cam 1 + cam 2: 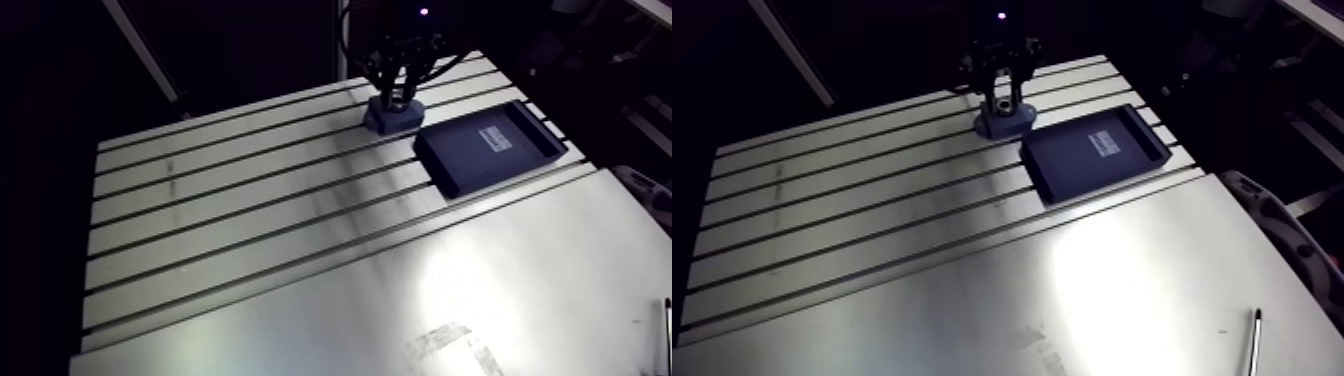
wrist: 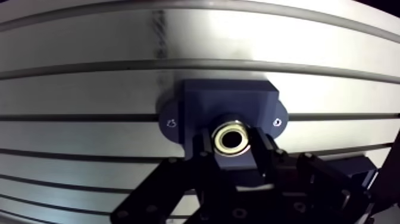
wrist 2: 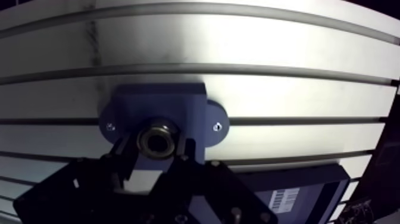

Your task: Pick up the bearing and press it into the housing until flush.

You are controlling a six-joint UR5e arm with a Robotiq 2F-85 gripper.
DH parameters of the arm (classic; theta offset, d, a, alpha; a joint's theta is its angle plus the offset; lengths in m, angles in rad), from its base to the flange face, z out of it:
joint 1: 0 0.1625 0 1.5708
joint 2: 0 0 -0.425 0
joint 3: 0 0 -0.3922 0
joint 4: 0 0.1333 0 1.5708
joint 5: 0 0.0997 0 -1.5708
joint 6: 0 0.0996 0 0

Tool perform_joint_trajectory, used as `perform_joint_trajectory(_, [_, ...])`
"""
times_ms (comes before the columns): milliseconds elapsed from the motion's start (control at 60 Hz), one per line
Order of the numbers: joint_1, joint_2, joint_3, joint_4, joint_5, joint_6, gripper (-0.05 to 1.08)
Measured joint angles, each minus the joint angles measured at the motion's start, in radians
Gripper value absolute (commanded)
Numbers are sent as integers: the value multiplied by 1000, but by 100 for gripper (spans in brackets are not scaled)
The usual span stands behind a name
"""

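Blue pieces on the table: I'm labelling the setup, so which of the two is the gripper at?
The small block with two screwed ears; the gripper holds a metal ring at its hole. The flat tray with the barcode lies alongside.

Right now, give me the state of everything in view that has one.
bearing: gripped, at the bore of the housing; flush or not, cannot tell.
gripper: shut on the bearing.
housing: flat on the table, bore facing up.
tray: flat beside the housing, label facing up.
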Motion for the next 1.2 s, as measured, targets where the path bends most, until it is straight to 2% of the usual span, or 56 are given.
perform_joint_trajectory(1050, [-3,5,2,0,-2,-1,69])
perform_joint_trajectory(1067, [-3,5,2,0,-2,-1,60])
perform_joint_trajectory(1083, [-3,5,2,0,-2,-1,60])
perform_joint_trajectory(1100, [-3,5,2,0,-2,-1,37])
perform_joint_trajectory(1117, [-3,5,2,0,-2,-1,37])
perform_joint_trajectory(1133, [-3,5,1,0,-2,-1,13])
perform_joint_trajectory(1150, [-3,5,1,0,-2,-1,13])
perform_joint_trajectory(1167, [-3,5,2,0,-2,-1,2])
perform_joint_trajectory(1200, [-3,5,2,0,-2,-1,1])
